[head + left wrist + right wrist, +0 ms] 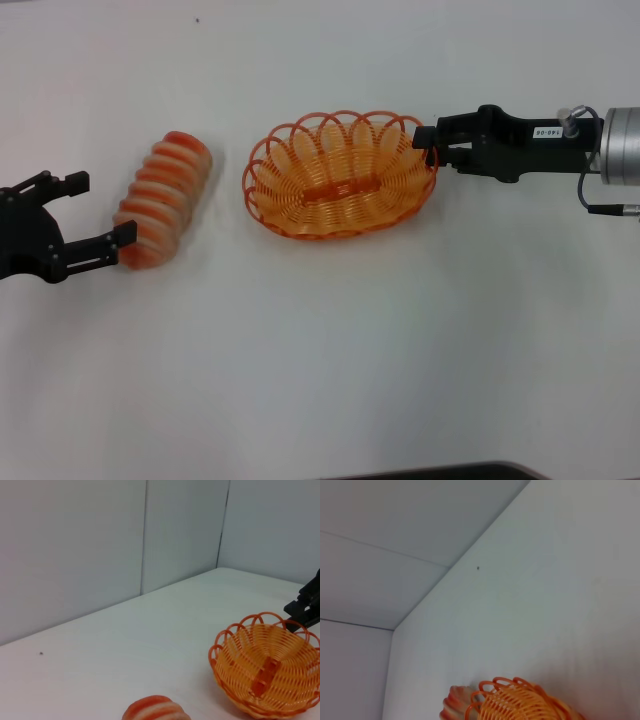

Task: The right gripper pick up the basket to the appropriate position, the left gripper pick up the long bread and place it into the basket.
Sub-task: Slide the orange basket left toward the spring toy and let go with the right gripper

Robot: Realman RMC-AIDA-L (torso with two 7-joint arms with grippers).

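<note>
The orange wire basket rests on the white table near the middle in the head view. My right gripper, with its white label, is opening at the basket's right rim. The long bread, with orange ridges and cream stripes, lies left of the basket, apart from it. My left gripper is open just left of the bread, one fingertip at the loaf's near end. The left wrist view shows the basket, the bread's end and the right gripper. The right wrist view shows the basket's rim and the bread.
The white table spreads wide in front of the basket and the bread. Pale walls stand behind the table's far edge. A dark edge shows at the near side. A small dark speck lies at the back.
</note>
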